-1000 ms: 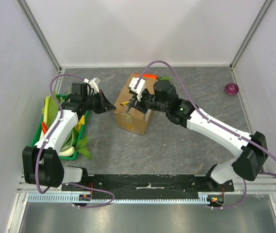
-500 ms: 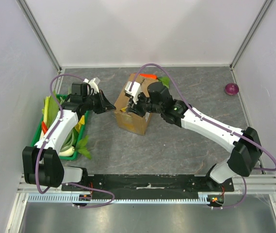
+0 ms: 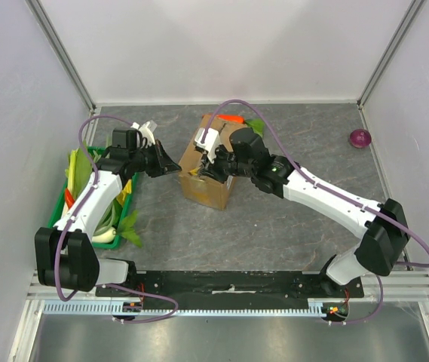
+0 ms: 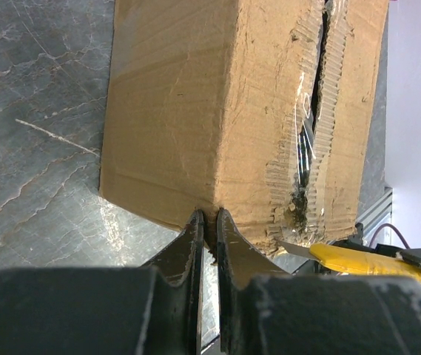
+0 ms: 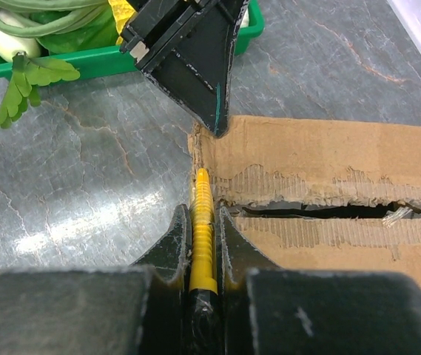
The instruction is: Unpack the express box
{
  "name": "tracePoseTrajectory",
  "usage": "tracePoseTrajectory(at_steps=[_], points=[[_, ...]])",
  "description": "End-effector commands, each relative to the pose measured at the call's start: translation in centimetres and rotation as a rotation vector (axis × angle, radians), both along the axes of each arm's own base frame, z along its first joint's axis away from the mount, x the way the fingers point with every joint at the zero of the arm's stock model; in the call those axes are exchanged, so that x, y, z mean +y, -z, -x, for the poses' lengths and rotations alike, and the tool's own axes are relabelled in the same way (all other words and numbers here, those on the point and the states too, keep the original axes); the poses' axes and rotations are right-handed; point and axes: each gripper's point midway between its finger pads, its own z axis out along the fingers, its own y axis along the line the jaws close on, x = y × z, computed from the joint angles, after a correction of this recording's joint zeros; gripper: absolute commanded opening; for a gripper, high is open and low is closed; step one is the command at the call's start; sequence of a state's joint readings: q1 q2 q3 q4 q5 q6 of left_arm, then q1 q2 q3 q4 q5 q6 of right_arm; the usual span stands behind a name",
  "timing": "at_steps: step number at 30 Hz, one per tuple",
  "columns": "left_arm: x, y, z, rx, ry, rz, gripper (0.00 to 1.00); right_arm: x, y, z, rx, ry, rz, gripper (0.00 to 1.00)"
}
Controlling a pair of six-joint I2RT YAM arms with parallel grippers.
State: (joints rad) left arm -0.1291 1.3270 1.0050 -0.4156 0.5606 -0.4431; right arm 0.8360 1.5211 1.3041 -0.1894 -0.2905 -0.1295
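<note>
Mid-table, the box (image 3: 210,192) sits between my 2 grippers, top seam ragged and split. My left gripper (image 4: 209,222) has its fingers together, tips against a box corner; right gripper (image 5: 203,216) is clamped on a yellow cutter (image 5: 203,251) at the seam's end.

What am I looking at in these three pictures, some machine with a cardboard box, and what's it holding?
These are two white robot arms bolted at the near edge of a table. The wide picture looks down from above; the other two come from a small camera on each wrist. The left tool, closed, rests its tips against a corner of the express box. The right tool grips a yellow utility knife at the end of the box's top seam, which is already split. Also on the table: a green tray of vegetables and a purple onion.
</note>
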Motion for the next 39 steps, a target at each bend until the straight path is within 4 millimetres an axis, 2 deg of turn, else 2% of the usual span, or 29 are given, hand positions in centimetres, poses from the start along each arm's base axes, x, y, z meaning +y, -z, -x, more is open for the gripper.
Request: tracePoseTrajectory(at_steps=[1,13,18,21,25,39], points=[[1.2,0.1,-0.7,-0.045,-0.025,-0.064,0.02,-2.4,1.5,1.9,0.074,0.013,0.101,0.0],[1.6,0.5,-0.7,-0.039,-0.046,-0.085,0.02,-3.8,2.9,2.7,0.107,0.031,0.142,0.0],[1.7,0.6,-0.6,-0.035,-0.049,-0.086,0.02,-4.6,2.6,2.6,0.087,0.052,0.156,0.0],[1.7,0.7,-0.6,-0.033,-0.052,-0.087,0.02,-5.2,2.6,2.6,0.075,0.063,0.174,0.0],[1.6,0.6,-0.5,-0.031,-0.045,-0.08,0.02,-6.4,3.5,2.6,0.062,0.08,0.23,0.0],[1.4,0.0,-0.7,-0.05,-0.045,-0.069,0.02,-7.9,1.9,3.2,0.062,0.077,0.236,0.0]])
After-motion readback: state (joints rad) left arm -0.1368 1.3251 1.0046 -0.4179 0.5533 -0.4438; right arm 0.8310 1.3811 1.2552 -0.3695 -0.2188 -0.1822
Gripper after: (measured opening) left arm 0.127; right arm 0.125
